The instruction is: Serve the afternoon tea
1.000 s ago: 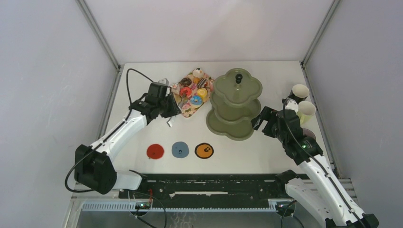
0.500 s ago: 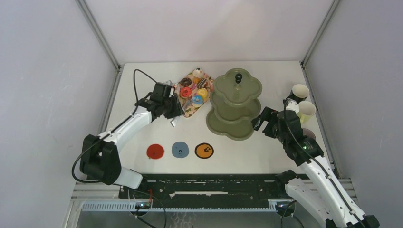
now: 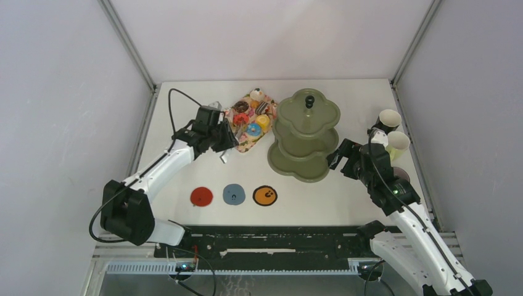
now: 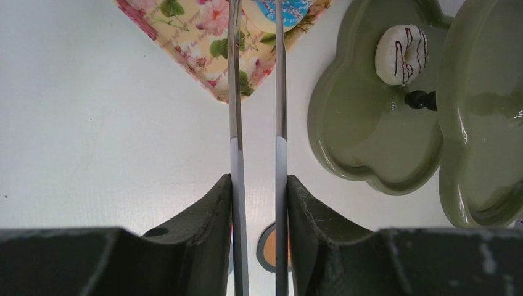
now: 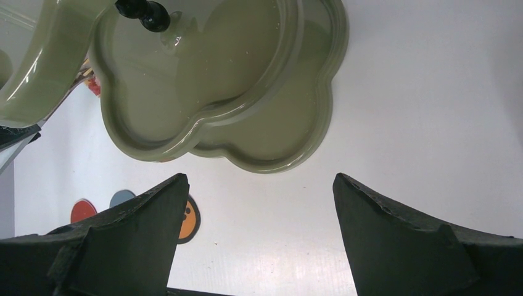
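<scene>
Several small toy sweets (image 3: 250, 117) lie on the pink floral tray (image 3: 245, 145). One white donut with dark stripes (image 4: 402, 54) rests on a lower tier of the olive-green stand (image 3: 306, 111). My left gripper (image 4: 258, 179) is shut on metal tongs (image 4: 234, 92). The two blades stand slightly apart and reach over the tray's corner to a blue donut (image 4: 290, 7); their tips run out of view. My right gripper (image 5: 259, 179) is open and holds nothing, just right of the stand's bottom tier (image 5: 271, 142). Three mugs (image 3: 389, 118) (image 3: 398, 142) stand at the right edge.
Red (image 3: 201, 197), blue (image 3: 234, 194) and orange (image 3: 265, 195) coasters lie in a row near the front. The cell's grey walls and metal posts close in the table on three sides. My right arm (image 3: 395, 191) stretches along the right edge beside the mugs.
My left arm has shifted a little toward the tray, carrying the tongs with it. The right arm has not moved.
</scene>
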Controlling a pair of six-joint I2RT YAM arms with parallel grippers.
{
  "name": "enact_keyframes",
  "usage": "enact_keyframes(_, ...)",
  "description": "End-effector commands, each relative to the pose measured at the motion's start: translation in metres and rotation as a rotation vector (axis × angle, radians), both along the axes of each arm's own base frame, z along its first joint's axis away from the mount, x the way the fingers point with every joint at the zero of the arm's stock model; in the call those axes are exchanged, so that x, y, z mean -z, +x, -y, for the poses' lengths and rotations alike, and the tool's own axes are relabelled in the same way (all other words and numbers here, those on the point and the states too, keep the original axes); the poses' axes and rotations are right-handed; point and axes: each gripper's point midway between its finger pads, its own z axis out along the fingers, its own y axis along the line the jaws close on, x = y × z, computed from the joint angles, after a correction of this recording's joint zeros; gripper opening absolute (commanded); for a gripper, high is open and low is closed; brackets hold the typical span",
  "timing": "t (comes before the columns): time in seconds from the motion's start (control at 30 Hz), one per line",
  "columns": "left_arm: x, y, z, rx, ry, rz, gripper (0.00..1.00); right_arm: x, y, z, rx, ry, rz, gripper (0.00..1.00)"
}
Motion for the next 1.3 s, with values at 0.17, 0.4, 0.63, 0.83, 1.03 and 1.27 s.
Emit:
enact_keyframes(0.17, -0.031, 0.02, 0.017, 0.032, -0.073, 0.086, 0.46, -0.008, 0.003, -0.002, 0.011, 0.023, 0.031, 0.95)
enact_keyframes(0.4, -0.019, 0.02, 0.019, 0.043, -0.061, 0.053, 0.47, -0.007, 0.006, -0.006, -0.002, 0.027, 0.029, 0.95)
enact_keyframes(0.63, 0.0, 0.027, 0.02, 0.034, -0.065, 0.013, 0.44, -0.007, 0.007, -0.008, -0.009, 0.03, 0.03, 0.95)
enact_keyframes(0.83, -0.005, 0.025, 0.027, 0.079, -0.145, 0.012, 0.14, -0.009, 0.007, -0.009, -0.008, 0.032, 0.03, 0.95)
enact_keyframes(1.03, -0.028, 0.018, 0.021, 0.112, -0.127, 0.064, 0.0, -0.008, 0.007, -0.007, 0.0, 0.027, 0.026, 0.95)
enact_keyframes(1.27, -0.046, 0.006, 0.01, 0.127, -0.084, 0.093, 0.0, -0.006, 0.006, -0.007, 0.001, 0.023, 0.02, 0.95)
